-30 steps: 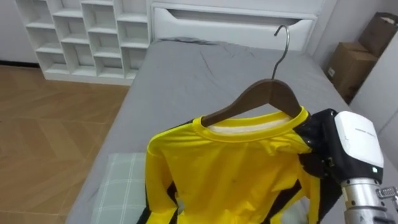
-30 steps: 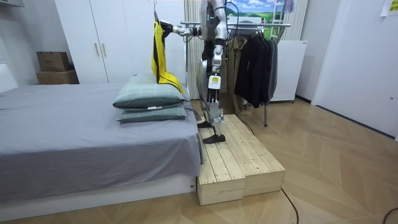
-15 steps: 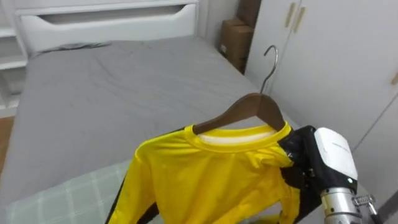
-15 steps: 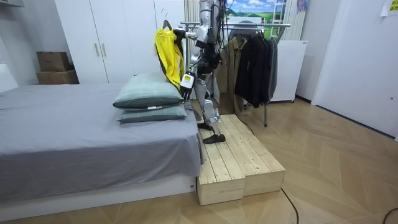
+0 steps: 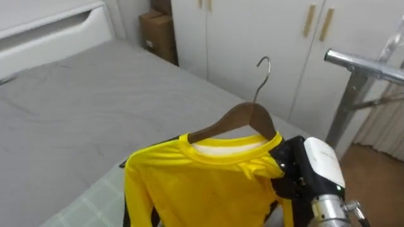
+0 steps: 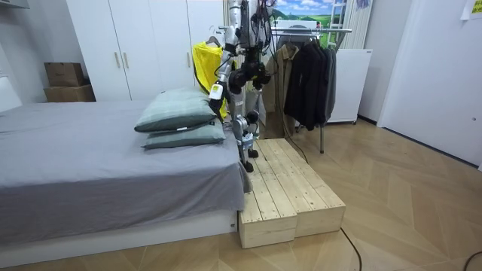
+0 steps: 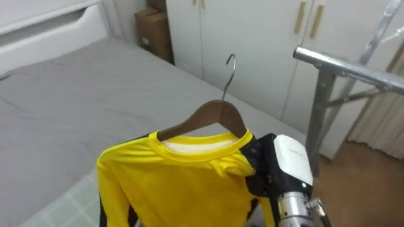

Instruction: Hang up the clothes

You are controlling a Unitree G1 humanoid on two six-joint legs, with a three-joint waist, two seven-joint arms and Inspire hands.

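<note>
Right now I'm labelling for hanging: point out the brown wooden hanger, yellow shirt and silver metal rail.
Brown wooden hanger [image 5: 238,118]: left eye view, wooden shoulder.
Yellow shirt [image 5: 202,183]: left eye view, chest.
Silver metal rail [image 5: 363,63]: left eye view, horizontal bar.

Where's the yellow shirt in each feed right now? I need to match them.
Left eye view: yellow shirt lower centre, on a wooden hanger.
Right eye view: yellow shirt lower left of centre.
Room view: yellow shirt upper centre-left, above the pillows.
Shared landmark: the white wardrobe behind it.

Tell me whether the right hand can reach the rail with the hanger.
Probably yes: the right hand grips the hanger, and nothing stands between its hook and the rail to the right.
</note>
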